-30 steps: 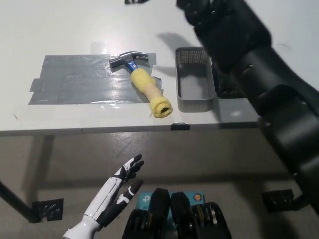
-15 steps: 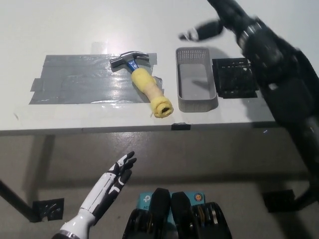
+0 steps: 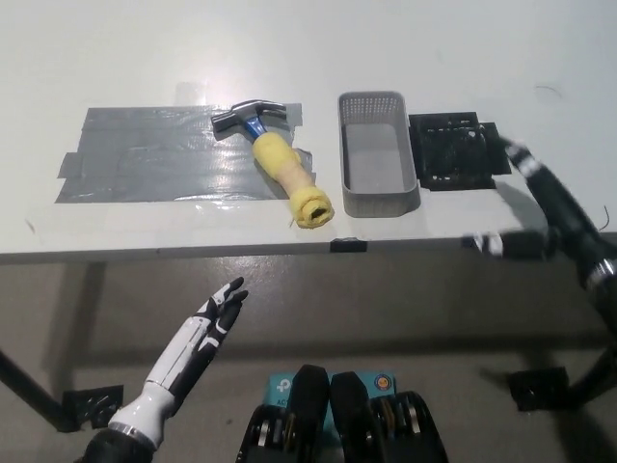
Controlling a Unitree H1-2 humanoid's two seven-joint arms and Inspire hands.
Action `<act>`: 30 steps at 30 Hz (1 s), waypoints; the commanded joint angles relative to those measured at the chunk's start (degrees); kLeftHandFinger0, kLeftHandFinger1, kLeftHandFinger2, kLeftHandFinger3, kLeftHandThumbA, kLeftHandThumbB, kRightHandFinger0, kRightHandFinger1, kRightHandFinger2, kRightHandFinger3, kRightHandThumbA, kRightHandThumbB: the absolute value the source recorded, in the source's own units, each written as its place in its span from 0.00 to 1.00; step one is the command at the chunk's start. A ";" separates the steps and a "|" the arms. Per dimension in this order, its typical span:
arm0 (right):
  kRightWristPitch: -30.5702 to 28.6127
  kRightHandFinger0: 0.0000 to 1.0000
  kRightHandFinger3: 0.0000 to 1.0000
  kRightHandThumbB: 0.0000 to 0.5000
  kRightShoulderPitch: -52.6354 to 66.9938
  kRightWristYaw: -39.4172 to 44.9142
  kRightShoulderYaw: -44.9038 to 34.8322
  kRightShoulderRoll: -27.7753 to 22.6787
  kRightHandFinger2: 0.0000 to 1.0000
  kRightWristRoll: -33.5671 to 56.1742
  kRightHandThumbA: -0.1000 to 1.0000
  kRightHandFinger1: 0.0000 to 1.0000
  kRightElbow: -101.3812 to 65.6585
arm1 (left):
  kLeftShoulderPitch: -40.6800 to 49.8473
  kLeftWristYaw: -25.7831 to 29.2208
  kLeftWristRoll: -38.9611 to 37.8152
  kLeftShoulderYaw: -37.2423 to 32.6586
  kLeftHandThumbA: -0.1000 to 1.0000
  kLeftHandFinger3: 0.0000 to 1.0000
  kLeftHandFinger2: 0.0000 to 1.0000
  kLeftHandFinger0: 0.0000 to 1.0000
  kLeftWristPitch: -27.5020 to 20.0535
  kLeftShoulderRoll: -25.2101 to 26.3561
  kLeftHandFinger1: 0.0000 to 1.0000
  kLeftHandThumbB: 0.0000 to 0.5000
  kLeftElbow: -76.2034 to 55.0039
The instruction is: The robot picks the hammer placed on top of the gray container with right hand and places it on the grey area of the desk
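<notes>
A black perforated square mat lies flat on the white counter, just right of the container, its left edge at or against the container's side. A small black clip sits on the counter's front edge. Below the counter, a grey-brown concrete floor is in view. Black perforated foot plates rest on this floor, one at lower left and one at lower right. A black leg strut runs diagonally to the left plate
</notes>
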 commanded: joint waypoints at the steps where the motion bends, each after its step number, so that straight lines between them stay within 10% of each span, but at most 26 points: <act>1: 1.68 1.00 1.00 0.73 16.11 -1.91 -15.04 -5.98 1.00 23.26 1.00 1.00 -49.39 | -5.45 3.03 -6.37 6.85 1.00 1.00 1.00 1.00 -6.70 -0.75 1.00 0.64 3.82; 18: -15.08 1.00 1.00 0.41 34.65 -0.08 -6.83 8.80 1.00 16.38 1.00 1.00 -19.24 | 6.69 0.67 -6.46 7.96 1.00 1.00 1.00 1.00 -7.71 -0.98 1.00 0.62 0.89; 30: -19.12 1.00 1.00 0.42 35.13 1.87 -5.10 10.36 1.00 16.84 0.99 1.00 -5.58 | 11.47 0.45 -5.15 9.02 1.00 1.00 1.00 1.00 -9.29 0.17 1.00 0.62 0.50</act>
